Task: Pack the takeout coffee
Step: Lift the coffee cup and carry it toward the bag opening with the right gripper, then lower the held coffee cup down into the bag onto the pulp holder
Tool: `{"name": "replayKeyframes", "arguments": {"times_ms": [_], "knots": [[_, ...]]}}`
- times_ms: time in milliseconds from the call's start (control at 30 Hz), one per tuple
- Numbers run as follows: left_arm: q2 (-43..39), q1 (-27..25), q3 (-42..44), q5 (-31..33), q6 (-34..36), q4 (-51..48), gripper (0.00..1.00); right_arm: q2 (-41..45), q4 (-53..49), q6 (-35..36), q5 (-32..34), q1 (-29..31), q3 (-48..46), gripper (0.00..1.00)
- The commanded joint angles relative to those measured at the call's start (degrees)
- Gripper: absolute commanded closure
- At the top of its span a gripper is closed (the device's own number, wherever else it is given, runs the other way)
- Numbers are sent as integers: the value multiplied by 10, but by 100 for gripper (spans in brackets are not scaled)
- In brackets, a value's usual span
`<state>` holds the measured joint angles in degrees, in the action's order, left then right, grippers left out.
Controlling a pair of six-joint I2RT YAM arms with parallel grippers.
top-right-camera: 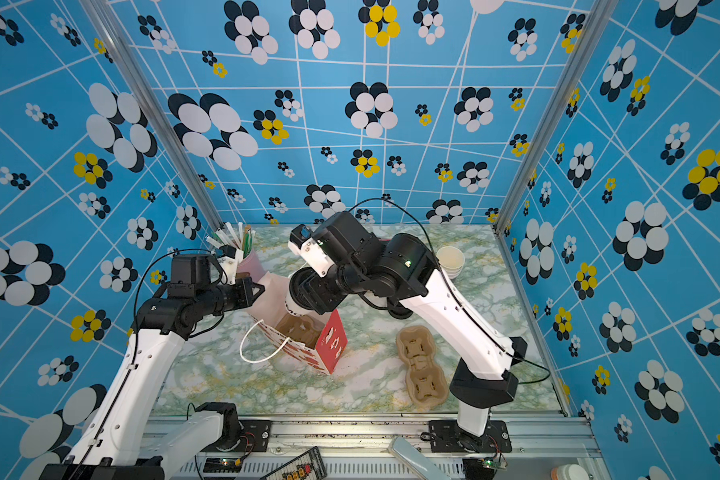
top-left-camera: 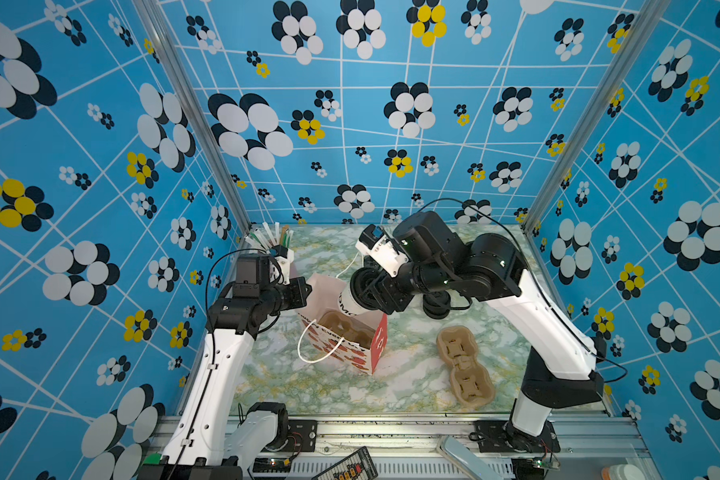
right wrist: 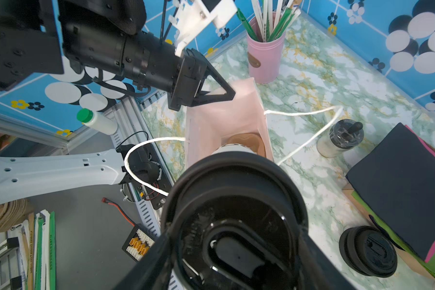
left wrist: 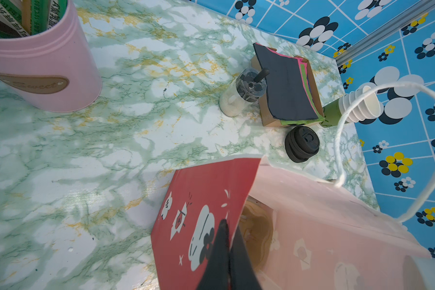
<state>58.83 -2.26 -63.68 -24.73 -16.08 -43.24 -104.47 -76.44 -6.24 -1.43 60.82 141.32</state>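
Right wrist view: takeout coffee (right wrist: 236, 221) fills the lower centre, black sip lid facing the camera. Right end effector (right wrist: 236, 261) is clamped across the lid, one finger (right wrist: 153, 258) at each side. The lid's top face shows best here; in both top views the end effector covers part of it. Beyond the lid is the open paper bag (right wrist: 211, 120), with a brown cup carrier (right wrist: 246, 141) at its bottom.

Left wrist view: left end effector (left wrist: 224, 251) is closed on the bag's top edge, where the red outer wall meets the pink inside. At right of frame, lid stack (left wrist: 301, 147) and nested paper cups (left wrist: 362, 105) stand apart on the desk (left wrist: 111, 163).

Both top views: cup tilted, white body at the bag's upper rim, base toward the carrier. Whether the base is past the rim, cannot tell. Second carrier (top-left-camera: 466, 365) lies on the desk at lower right, well apart from the bag.

Left arm: rises from lower left, elbow bent, forearm level, pointing right to the bag.
Right arm: rises from lower right, folds at upper right, forearm reaches left to the bag mouth.
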Motion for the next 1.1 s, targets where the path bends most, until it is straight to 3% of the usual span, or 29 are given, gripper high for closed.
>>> {"name": "replayKeyframes", "arguments": {"times_ms": [0, 1067], "knots": [[6, -2, -1, -12, 1, 5, 100, -22, -30, 10, 19, 10, 24, 34], [12, -2, -2, -15, 15, -8, 100, -159, -60, 61, 45, 22, -2, 35]]}}
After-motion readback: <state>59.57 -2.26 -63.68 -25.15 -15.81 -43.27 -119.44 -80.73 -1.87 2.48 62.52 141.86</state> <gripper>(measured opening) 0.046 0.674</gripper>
